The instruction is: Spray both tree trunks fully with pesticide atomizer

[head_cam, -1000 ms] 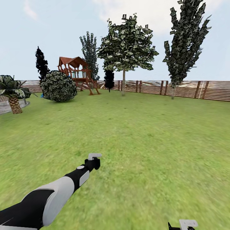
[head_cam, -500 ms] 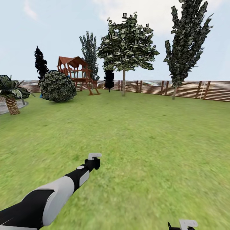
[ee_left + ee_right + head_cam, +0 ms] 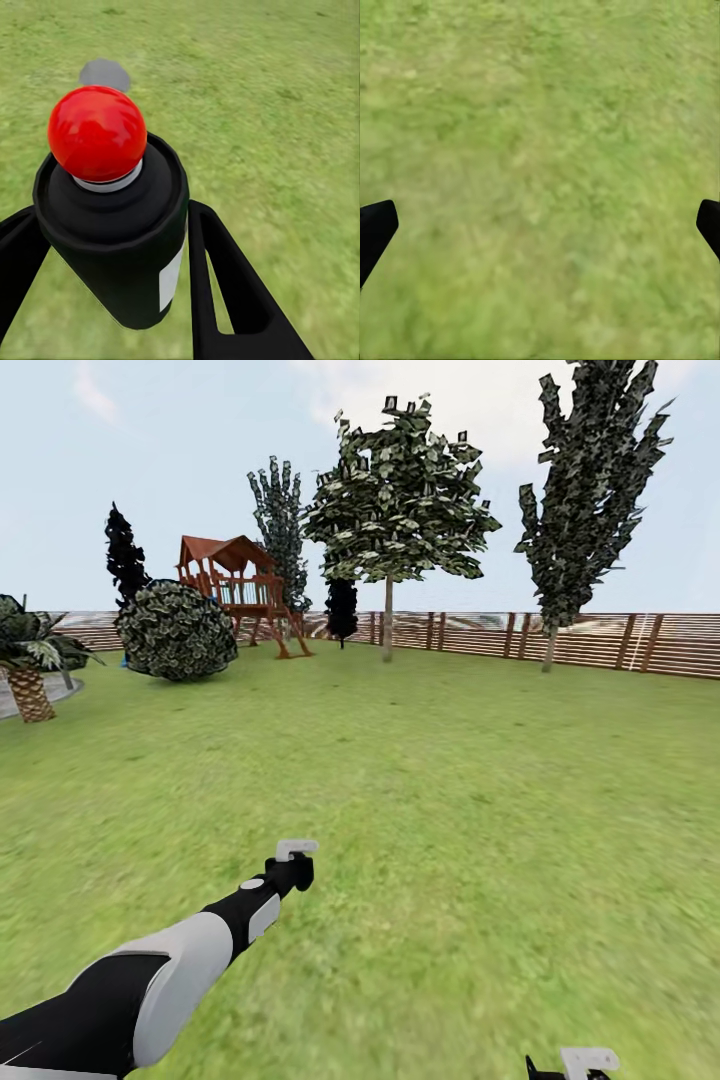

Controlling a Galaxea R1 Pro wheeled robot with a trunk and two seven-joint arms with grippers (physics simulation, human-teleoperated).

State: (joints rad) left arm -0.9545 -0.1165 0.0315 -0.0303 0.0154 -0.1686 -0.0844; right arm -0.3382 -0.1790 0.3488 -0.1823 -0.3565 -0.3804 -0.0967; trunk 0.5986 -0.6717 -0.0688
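The whole head view has slid slightly: the palm (image 3: pixel 28 660) and bush (image 3: pixel 176 630) sit further left, so the camera turned; the left tool (image 3: pixel 296 857) keeps its place at lower centre. A tree (image 3: pixel 388 530) stands far off, upper centre. In the left wrist view the tool pinches the atomizer (image 3: pixel 116 225). In the right wrist view the fingers (image 3: pixel 375 229) are spread over grass (image 3: pixel 540 180). Step: carrying; next, close on a trunk.

A wide green grass lawn (image 3: pixel 430 780) carries a round dark-green bush (image 3: pixel 176 630) just beside the red-brown wooden play tower (image 3: pixel 232 588).
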